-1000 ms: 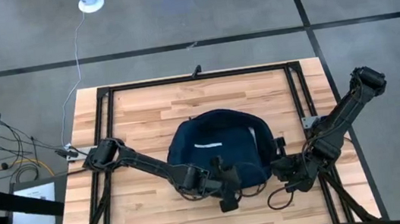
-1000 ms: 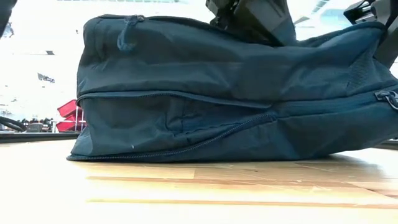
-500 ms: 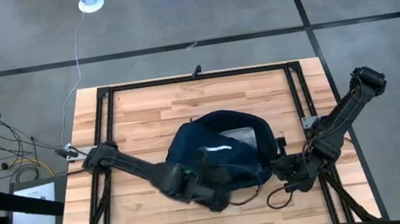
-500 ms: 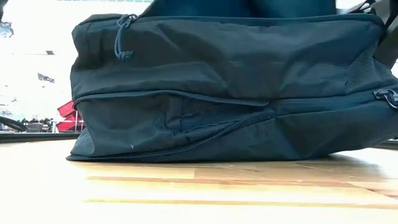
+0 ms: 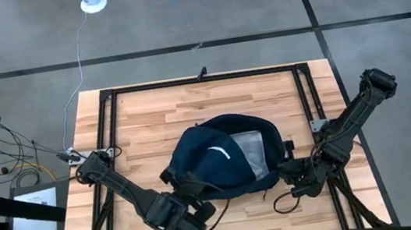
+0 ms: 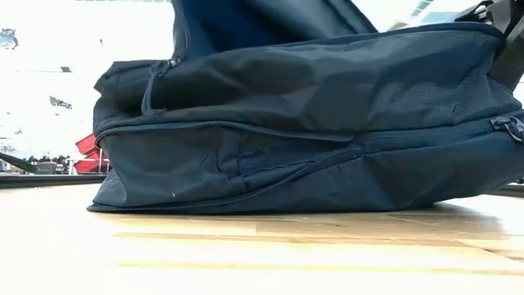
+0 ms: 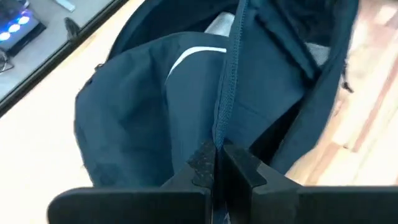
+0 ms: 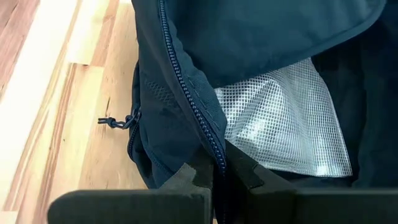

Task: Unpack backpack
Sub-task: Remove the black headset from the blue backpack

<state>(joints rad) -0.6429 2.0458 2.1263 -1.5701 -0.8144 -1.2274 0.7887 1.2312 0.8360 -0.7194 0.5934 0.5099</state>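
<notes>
High view: my left gripper (image 5: 191, 225) sits near the front edge of the table (image 5: 143, 115), left of centre, pinched shut on the zipper edge of the backpack's front flap (image 5: 212, 165), which it holds pulled toward the front-left. The left wrist view shows that zippered hem running straight into my closed fingers (image 7: 202, 163). The backpack (image 5: 230, 155) lies in the middle of the table, its main compartment open. Inside, toward the right, a grey-white mesh pouch (image 5: 251, 152) shows. Further right, my right gripper (image 5: 290, 174) is clamped on the bag's right rim; its wrist view shows the zipper track (image 8: 186, 93) caught between its fingers (image 8: 196, 173), with the mesh pouch just beyond.

I judge the opening step nearly done: the bag is unzipped and spread, but nothing has been taken out yet, so all the contents are left to remove.

Half a second ago my left gripper was closer to the bag and the flap covered more of the pouch; now the mouth gapes wider.
</notes>
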